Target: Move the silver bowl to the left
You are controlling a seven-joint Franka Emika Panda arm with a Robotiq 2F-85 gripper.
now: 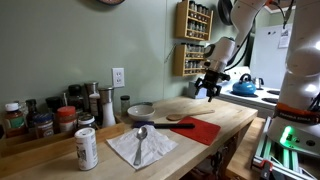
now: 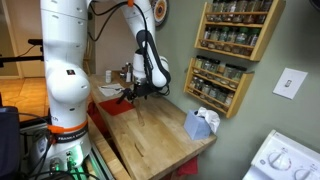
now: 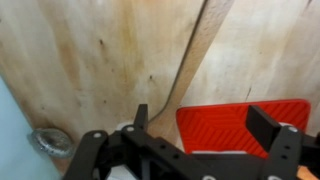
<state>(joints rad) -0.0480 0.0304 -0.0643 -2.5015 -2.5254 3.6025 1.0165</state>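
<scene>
We see the black claw (image 1: 210, 90) hanging released and empty above the far end of the pale wooden table (image 1: 235, 120), well apart from the small silver bowl (image 1: 141, 111). The bowl sits beside the red ridged mat (image 1: 200, 128), near the shiny metal spoon (image 1: 141, 133) on a white napkin (image 1: 140, 148). We judge a hasty reach could clip the spoon or mat and knock the bowl aside.

The wooden counter (image 1: 225, 118) carries the silver bowl (image 1: 141, 111), a red mat (image 1: 200, 129), a napkin (image 1: 140, 148) and a can (image 1: 86, 149).
</scene>
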